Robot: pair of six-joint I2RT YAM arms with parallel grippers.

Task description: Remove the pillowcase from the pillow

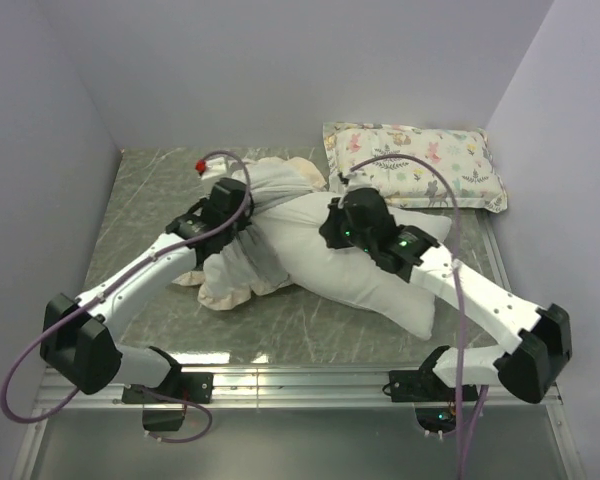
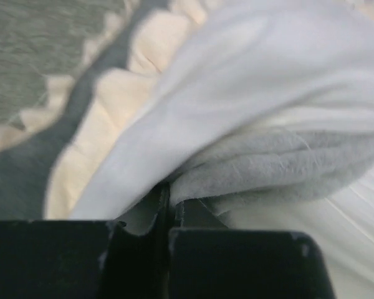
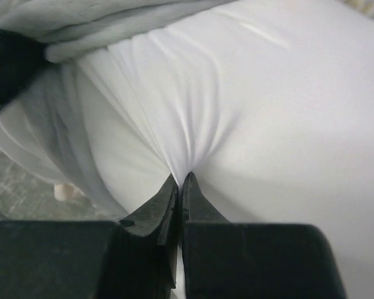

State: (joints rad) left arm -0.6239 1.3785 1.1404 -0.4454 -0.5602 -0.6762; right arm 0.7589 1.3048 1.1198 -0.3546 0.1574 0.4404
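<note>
White pillow [image 3: 268, 118], right pincer [image 3: 181, 179] clamped on it

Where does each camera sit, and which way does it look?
Top external: above, behind the arms, looking down at the table; both arms show.
Left wrist: on the left arm, facing the left gripper shut on the pillowcase.
Right wrist: likewise, the right gripper pinching the pillow.
Shared: pillowcase, all three views.
</note>
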